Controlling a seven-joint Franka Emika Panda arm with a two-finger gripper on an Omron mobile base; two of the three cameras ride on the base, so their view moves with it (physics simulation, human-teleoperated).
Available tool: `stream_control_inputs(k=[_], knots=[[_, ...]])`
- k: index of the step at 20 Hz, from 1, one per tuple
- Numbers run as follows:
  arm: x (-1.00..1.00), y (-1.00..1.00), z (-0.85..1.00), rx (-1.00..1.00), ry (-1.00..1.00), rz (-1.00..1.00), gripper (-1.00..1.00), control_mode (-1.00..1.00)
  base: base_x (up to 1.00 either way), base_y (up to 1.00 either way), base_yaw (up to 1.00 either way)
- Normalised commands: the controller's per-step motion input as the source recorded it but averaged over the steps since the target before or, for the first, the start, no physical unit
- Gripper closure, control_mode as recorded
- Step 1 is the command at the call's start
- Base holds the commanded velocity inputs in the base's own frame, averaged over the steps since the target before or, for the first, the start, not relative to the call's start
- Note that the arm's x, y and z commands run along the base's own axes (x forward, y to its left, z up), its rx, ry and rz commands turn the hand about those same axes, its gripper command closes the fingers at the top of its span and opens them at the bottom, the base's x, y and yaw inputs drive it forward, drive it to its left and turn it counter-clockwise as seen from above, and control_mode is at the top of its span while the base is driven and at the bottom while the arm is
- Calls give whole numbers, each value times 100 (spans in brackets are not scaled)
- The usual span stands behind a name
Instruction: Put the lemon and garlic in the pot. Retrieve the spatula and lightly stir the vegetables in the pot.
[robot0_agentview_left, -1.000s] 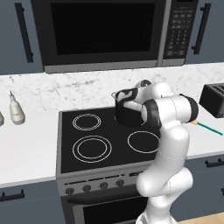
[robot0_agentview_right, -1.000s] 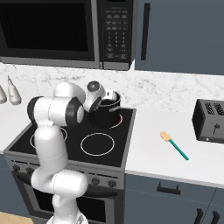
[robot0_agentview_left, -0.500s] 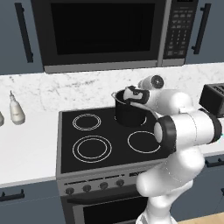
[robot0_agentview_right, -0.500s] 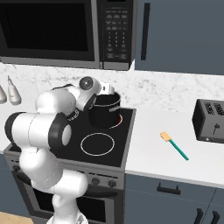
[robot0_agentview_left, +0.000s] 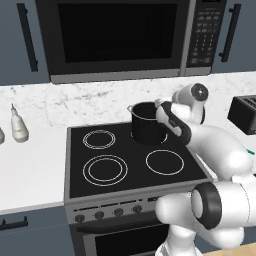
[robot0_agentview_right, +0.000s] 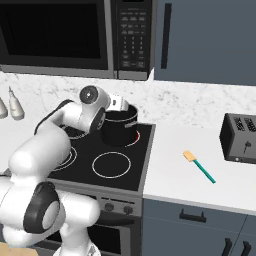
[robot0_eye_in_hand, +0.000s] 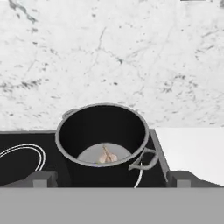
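On the stove's (robot0_agentview_right: 125, 170) back right burner stands the pot (robot0_eye_in_hand: 103, 140), a garlic bulb (robot0_eye_in_hand: 106, 156) lying inside, apparently dropped in. Just before the pot the gripper (robot0_eye_in_hand: 109, 177) hangs wide open and empty. Well apart, the spatula (robot0_agentview_right: 200, 167) lies on the counter (robot0_agentview_right: 175, 185), probably next.

A black glass cooktop (robot0_agentview_left: 120, 165) with white ring burners sits under a black built-in microwave (robot0_agentview_left: 125, 37), backed by a white marble backsplash (robot0_agentview_right: 190, 102). A dark two-slot toaster (robot0_agentview_right: 240, 139) stands on the white counter (robot0_agentview_right: 185, 180) well right of the stove. Two pale bottle-shaped shakers (robot0_agentview_left: 19, 127) stand on the counter left of it.
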Motion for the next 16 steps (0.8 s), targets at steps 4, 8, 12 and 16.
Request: stream_control_inputs(k=[4, 8, 12, 16], knots=[[-100, 0, 43, 8, 29, -12, -100, -100, 0, 0, 0], [-100, 7, 4, 6, 25, -9, -100, -100, 0, 0, 0], [-95, 1, -46, 1, 11, -1, -100, -100, 0, 0, 0], [-45, 9, -34, 0, 7, 0, -100, -100, 0, 0, 0]])
